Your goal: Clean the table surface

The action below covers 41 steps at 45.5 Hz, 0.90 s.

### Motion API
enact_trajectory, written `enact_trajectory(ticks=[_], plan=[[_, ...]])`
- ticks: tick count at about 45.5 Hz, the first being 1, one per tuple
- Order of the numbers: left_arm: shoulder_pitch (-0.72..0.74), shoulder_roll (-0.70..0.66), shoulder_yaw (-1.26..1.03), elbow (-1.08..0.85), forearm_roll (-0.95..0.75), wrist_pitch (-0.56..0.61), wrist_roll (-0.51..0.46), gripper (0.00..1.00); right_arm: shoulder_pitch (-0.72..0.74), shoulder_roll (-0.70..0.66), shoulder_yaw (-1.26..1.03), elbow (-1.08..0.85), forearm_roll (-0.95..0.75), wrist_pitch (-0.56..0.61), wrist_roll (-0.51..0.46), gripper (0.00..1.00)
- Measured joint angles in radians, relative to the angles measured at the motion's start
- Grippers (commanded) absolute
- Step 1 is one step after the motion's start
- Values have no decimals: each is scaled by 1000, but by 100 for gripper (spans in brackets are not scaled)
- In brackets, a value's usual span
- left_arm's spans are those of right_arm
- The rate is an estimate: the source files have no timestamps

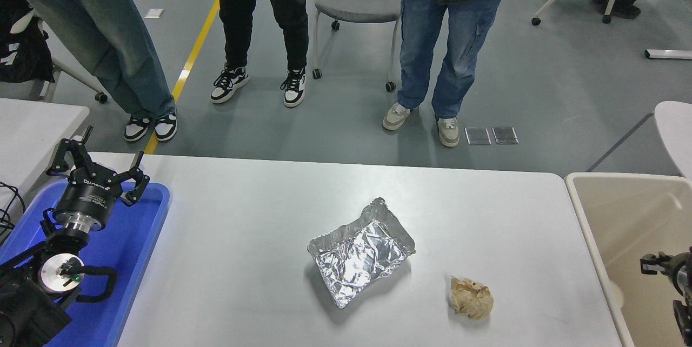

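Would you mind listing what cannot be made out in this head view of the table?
1. Right end effector: cut off by the right edge over the beige bin; open or shut is unclear.
2. Bin floor: partly cut off by the right and bottom edges.
3. Blue tray: partly covered by the parked left end effector.
4. Standing people: cut off at the top.

One foil tray [361,252]; one crumpled paper wad [472,297]; one blue tray [130,260]; one beige bin [632,228].
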Motion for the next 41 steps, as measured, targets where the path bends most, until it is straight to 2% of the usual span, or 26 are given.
enact_trajectory(ticks=[22,30,41], plan=[[0,0,0,0,0,0,1,100,45,-85,64,24,178,-6,12,99],[0,0,0,0,0,0,1,100,93,-108,244,68,213,-6,16,99],[0,0,0,0,0,0,0,100,142,-156,642,220,230,-5,19,99]])
